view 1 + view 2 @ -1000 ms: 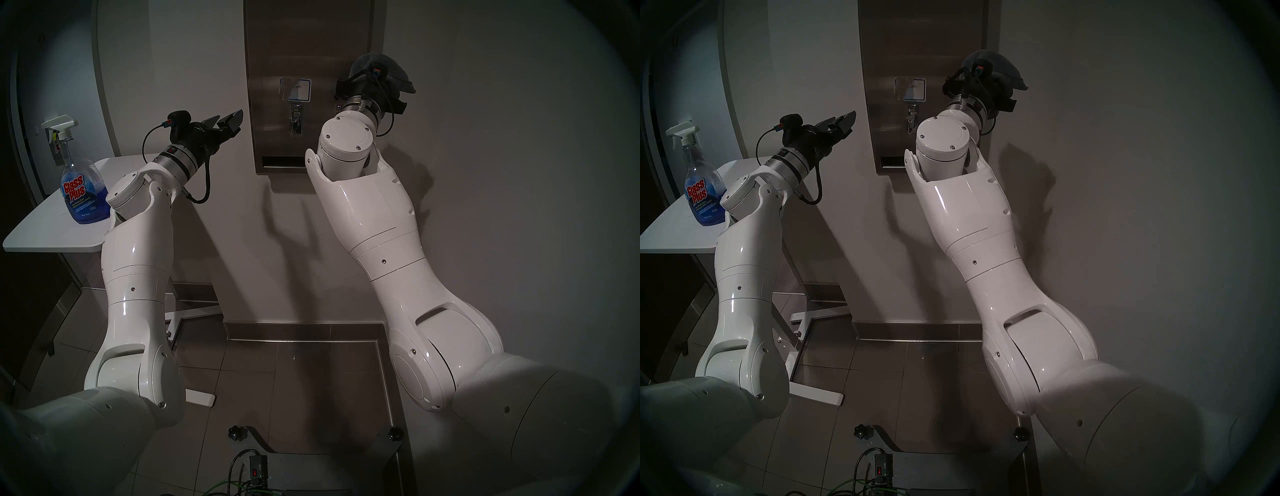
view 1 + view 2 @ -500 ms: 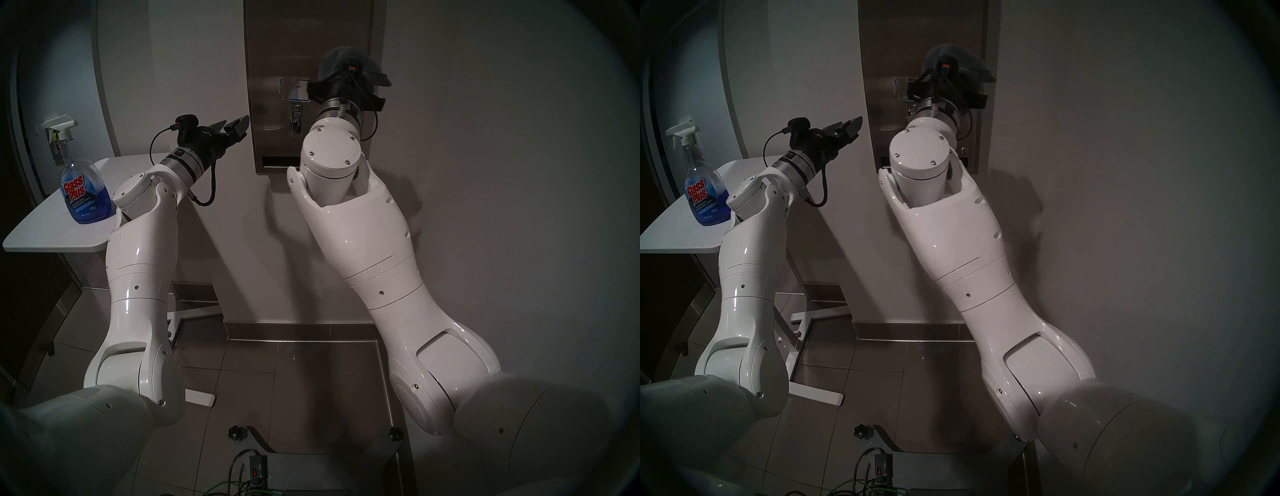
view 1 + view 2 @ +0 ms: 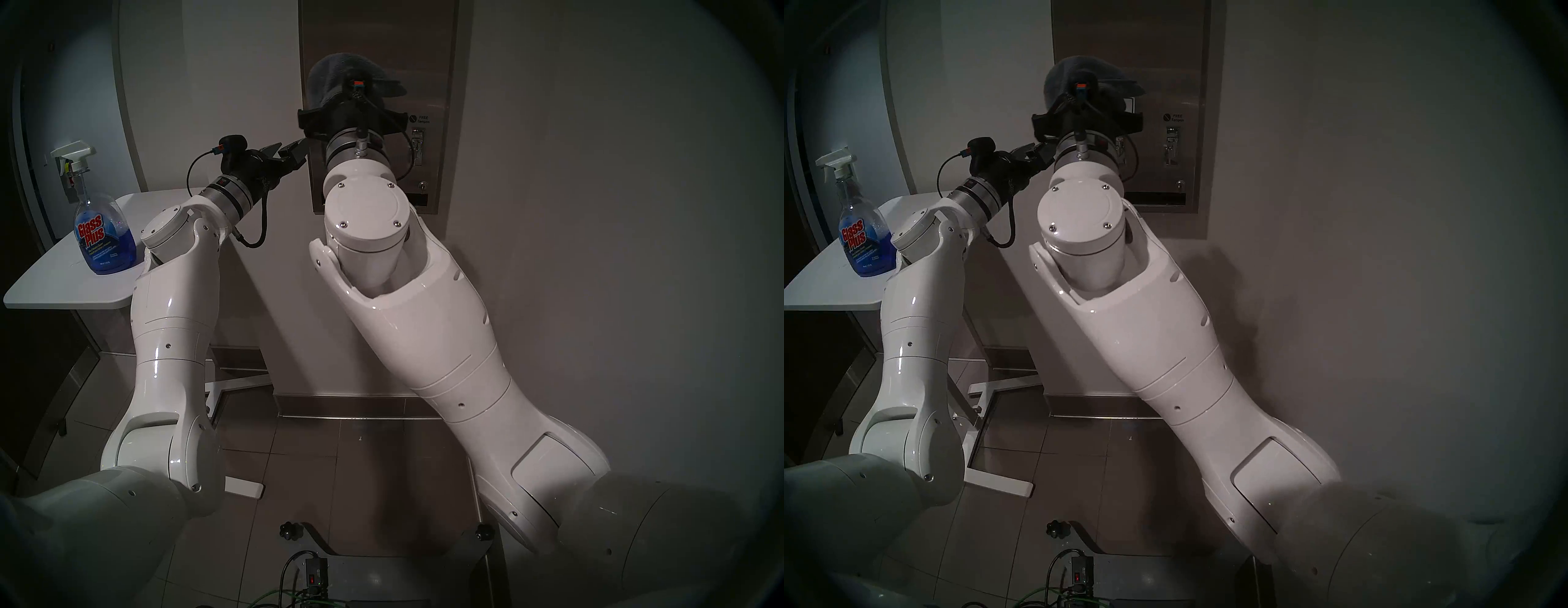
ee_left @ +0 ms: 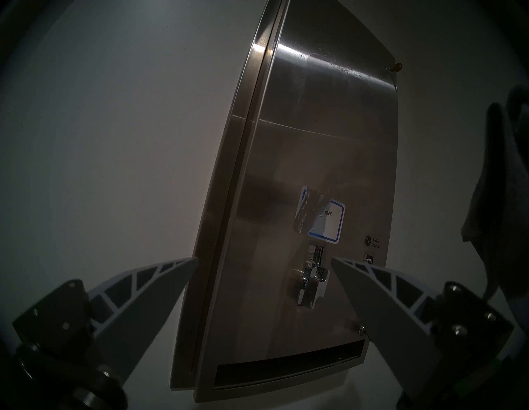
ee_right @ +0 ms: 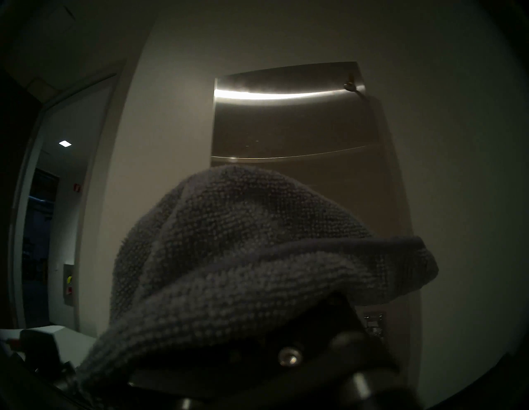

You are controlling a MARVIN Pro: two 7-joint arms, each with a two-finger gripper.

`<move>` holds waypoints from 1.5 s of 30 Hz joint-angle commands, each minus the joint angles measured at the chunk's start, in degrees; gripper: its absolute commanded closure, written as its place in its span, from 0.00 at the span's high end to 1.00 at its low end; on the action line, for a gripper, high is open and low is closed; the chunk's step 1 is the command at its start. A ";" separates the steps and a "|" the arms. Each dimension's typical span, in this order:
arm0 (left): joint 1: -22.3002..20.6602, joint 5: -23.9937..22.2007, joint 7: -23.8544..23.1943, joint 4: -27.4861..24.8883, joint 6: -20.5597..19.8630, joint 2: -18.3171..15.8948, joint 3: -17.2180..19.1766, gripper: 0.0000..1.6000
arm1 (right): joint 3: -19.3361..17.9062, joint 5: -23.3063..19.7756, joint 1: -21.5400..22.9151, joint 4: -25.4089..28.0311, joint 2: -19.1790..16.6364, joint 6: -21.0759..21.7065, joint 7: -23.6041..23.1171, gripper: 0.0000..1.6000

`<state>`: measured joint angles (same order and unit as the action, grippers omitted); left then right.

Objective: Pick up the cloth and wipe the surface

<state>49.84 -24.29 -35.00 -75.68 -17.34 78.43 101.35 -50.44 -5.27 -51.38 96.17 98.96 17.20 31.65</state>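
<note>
The grey terry cloth [image 3: 343, 72] is bunched over the fingers of my right gripper [image 3: 352, 108], which is shut on it. It sits in front of the left half of the brushed steel dispenser surface [image 3: 428, 55]. I cannot tell whether it touches the steel. In the right wrist view the cloth [image 5: 243, 243] hides the fingers and the lower part of the surface [image 5: 300, 128]. My left gripper [image 3: 292, 150] hangs open and empty by the surface's left edge. The left wrist view shows the left gripper [image 4: 264, 260] in front of a lever [image 4: 312, 283], the blue-bordered label [image 4: 326, 220] and the dark slot [image 4: 286, 369].
A blue Glass Plus spray bottle [image 3: 104, 229] stands on a small white table [image 3: 63, 284] at the left, close to my left forearm. Plain white wall lies on both sides of the steel panel. The floor below is tiled.
My right arm has swept left across the steel surface with the cloth, from its right edge to its left half. The left gripper has crept slightly right, still open.
</note>
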 commanded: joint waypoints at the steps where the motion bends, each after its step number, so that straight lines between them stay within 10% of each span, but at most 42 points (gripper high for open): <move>1: -4.55 -1.49 -2.28 -2.86 0.12 -1.43 0.77 1.00 | 1.10 -0.38 -1.35 6.83 -2.95 2.68 -2.60 0.00; 21: -3.77 -7.24 -15.02 -6.41 -7.39 -7.18 4.31 1.00 | 2.15 -3.29 -6.55 18.97 -10.99 13.55 -9.76 0.00; 45: -5.93 -22.02 -30.89 3.58 -35.09 -13.17 4.70 1.00 | -0.42 -9.23 -4.79 29.14 -19.70 31.40 -19.60 0.00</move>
<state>46.81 -41.52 -60.02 -74.57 -45.61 66.80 107.96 -49.16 -14.18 -60.11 122.52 80.70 45.30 14.01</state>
